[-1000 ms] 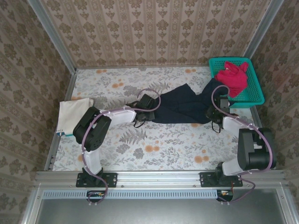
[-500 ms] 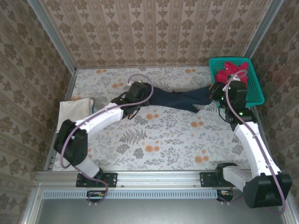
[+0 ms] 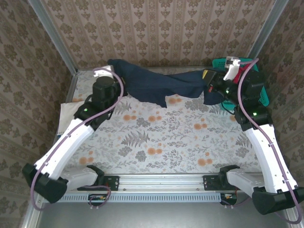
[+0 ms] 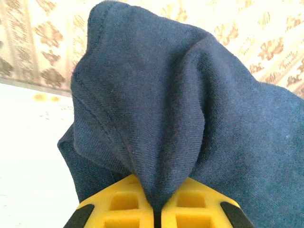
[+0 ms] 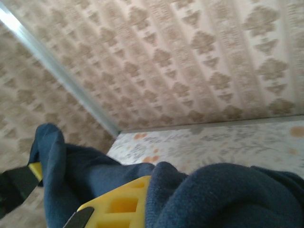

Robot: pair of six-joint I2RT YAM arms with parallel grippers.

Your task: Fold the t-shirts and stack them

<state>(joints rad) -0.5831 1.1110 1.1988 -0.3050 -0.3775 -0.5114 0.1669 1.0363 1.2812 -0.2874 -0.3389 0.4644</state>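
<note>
The dark navy t-shirt [image 3: 156, 83] hangs stretched between my two grippers above the back of the table, its lower edge drooping toward the floral surface. At the back left, my left gripper [image 3: 113, 72] is shut on one end. The left wrist view shows yellow fingers [image 4: 123, 204] pinching a fold of navy cloth [image 4: 161, 104], with the left gripper [image 4: 157, 192] closed tight. My right gripper [image 3: 209, 84] is shut on the other end at the back right. There a yellow finger [image 5: 116, 206] presses against bunched navy cloth [image 5: 228, 194]. A cream-white t-shirt [image 3: 65, 116] lies folded at the table's left edge, partly under my left arm.
A teal mesh basket [image 3: 262, 97] stands in the back right corner, mostly behind my right arm. Patterned walls close in the back and both sides. The floral table [image 3: 161, 142] lies open in front of the hanging shirt.
Both arms have risen and swung toward the back wall, lifting the navy shirt off the table and spreading it wider between them. Both grips have held.
</note>
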